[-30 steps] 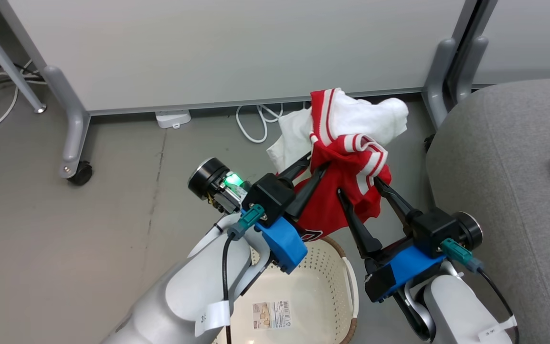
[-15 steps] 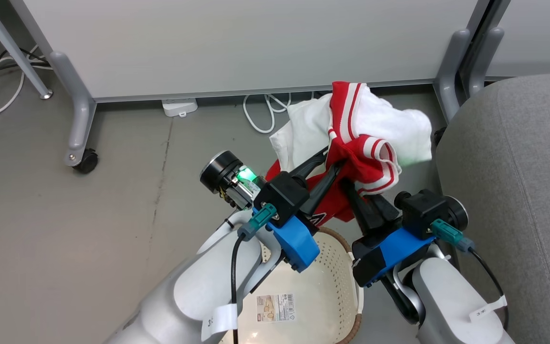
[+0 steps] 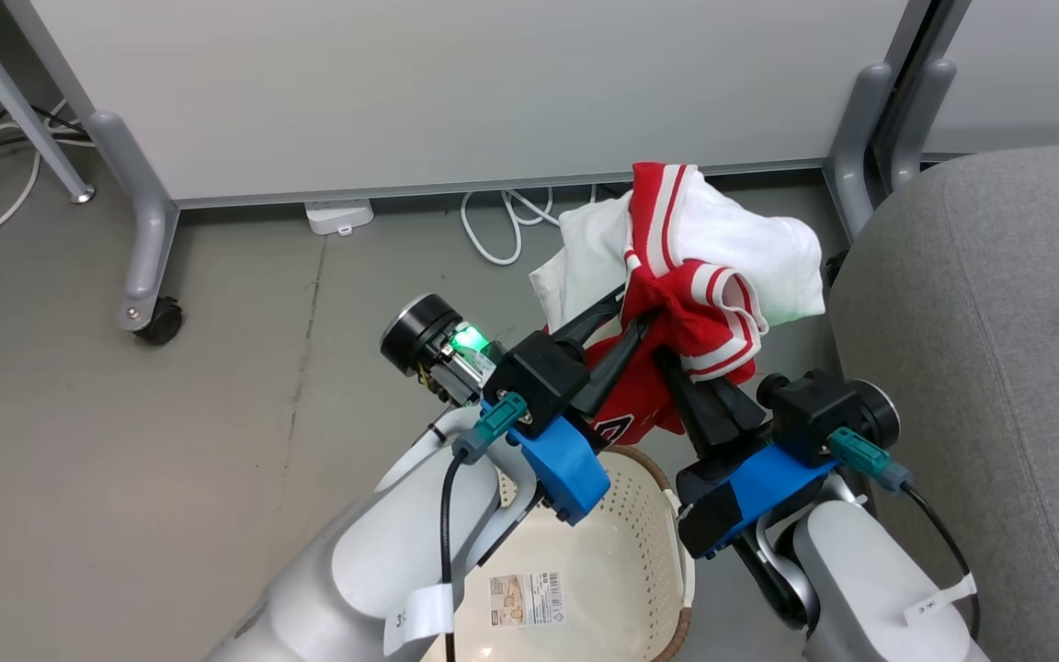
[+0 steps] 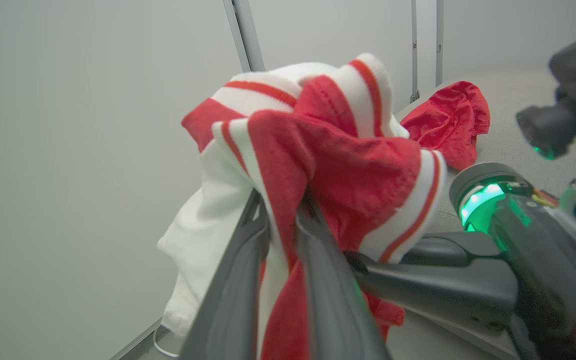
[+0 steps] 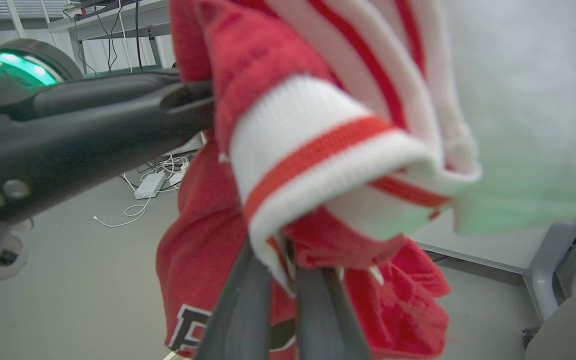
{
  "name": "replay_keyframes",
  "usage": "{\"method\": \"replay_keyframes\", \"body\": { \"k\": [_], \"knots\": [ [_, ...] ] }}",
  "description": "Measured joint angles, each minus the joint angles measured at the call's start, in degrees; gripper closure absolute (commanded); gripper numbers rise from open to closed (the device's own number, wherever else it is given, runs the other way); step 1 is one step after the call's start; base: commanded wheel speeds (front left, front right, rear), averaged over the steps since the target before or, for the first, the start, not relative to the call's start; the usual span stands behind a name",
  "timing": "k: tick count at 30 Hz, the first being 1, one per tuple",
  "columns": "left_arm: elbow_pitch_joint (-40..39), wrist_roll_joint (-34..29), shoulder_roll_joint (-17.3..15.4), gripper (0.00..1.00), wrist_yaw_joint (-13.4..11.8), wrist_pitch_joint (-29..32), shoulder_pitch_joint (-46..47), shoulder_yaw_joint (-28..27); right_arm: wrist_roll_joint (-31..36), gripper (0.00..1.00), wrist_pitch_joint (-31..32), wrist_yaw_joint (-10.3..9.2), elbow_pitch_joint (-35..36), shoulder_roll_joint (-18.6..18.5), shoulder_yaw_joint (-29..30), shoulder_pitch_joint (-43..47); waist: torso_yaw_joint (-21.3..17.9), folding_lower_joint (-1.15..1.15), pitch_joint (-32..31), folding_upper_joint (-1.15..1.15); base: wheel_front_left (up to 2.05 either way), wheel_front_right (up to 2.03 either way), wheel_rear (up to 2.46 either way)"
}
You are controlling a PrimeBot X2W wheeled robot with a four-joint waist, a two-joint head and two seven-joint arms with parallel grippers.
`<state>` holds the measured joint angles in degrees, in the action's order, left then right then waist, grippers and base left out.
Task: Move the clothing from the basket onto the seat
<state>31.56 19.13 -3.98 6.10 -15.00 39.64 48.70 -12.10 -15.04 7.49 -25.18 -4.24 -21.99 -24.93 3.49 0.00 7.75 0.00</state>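
Observation:
The clothing, a red-and-white garment [image 3: 704,276] with striped trim, hangs in the air above the floor, between the basket and the seat. My left gripper [image 3: 635,314] is shut on its red folds, with cloth pinched between the fingers in the left wrist view [image 4: 282,210]. My right gripper [image 3: 669,357] is shut on the same garment from the right, gripping a striped cuff [image 5: 278,260]. The cream basket [image 3: 667,542] stands below my arms, holding a barcode sticker. The grey seat [image 3: 980,349] lies at the right, with a red garment [image 4: 448,120] resting on it.
A white partition [image 3: 456,92] on grey castor legs [image 3: 148,276] stands behind the garment. White cables and a power strip [image 3: 338,216] lie on the grey floor at its foot. Another leg [image 3: 851,147] stands close to the seat's corner.
My right gripper, open around the garment's lower part a second ago, has shut on it. The left gripper keeps its grip. The head camera has shifted slightly.

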Motion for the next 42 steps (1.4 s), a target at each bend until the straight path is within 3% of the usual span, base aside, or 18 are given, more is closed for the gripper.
{"method": "replay_keyframes", "body": {
  "k": [1, 2, 24, 42],
  "knots": [
    [0.0, 0.0, 0.0, 1.00, 0.0, 0.0, 0.0, -0.1, 0.0, 1.00, 0.0, 0.00, 0.0, 0.0, 0.0, 0.0, 0.0, 0.00, -0.1, 0.00, 0.00, 0.00, 0.00],
    [0.0, -0.2, 0.0, 0.01, -0.2, 0.0, -0.1, -0.3, 0.0, 1.00, 0.0, 0.00, 0.1, -0.1, 0.0, 0.0, 0.0, 0.00, -0.1, 0.00, 0.00, 0.00, 0.00],
    [-0.3, -2.5, -0.4, 0.00, -0.5, -0.1, -0.8, -2.2, 0.5, 1.00, 0.0, 0.00, 1.7, -0.4, 1.5, 0.3, -1.8, 0.00, 0.6, 0.00, 0.00, 0.00, 0.00],
    [-0.5, -3.6, -1.3, 0.00, -0.1, -0.1, -0.9, -1.9, 2.0, 1.00, 0.0, 0.00, 8.3, -2.2, 11.3, 0.7, -12.6, 0.00, 4.7, 0.00, 0.00, 0.00, 0.00]
  ]
}}
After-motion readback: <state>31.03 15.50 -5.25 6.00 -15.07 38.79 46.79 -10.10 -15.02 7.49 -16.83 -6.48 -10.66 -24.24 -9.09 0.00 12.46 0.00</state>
